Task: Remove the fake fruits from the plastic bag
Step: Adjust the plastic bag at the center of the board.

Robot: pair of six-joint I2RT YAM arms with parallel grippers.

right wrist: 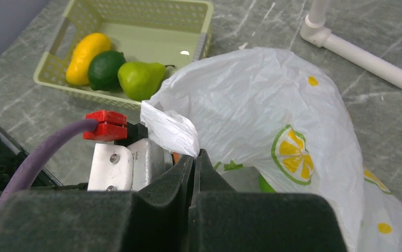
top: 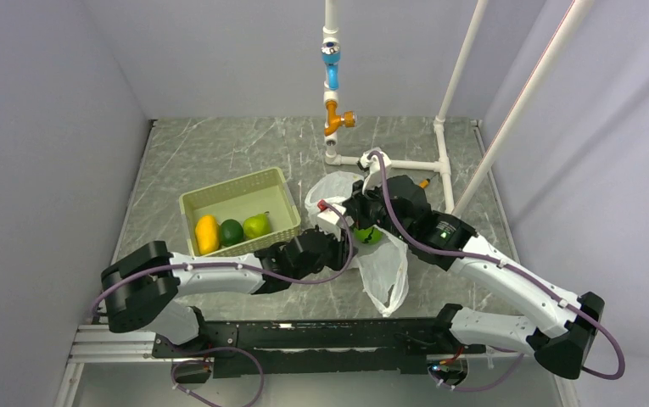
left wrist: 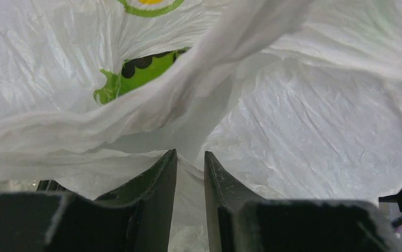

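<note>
The left pincer sits nearest the lens, jaws almost together on a fold of the plastic bag; the right pincer is clamped tight on a tuft of the same film at the mouth. The worktop carries the bag beside a pale green basket holding the mango, pear and a dark green round fruit. The striped green ball lies inside the bag; whether another fruit hides beneath, I cannot tell. The step looks like spreading the mouth; next, one pincer should release the film and reach in for the ball.
</note>
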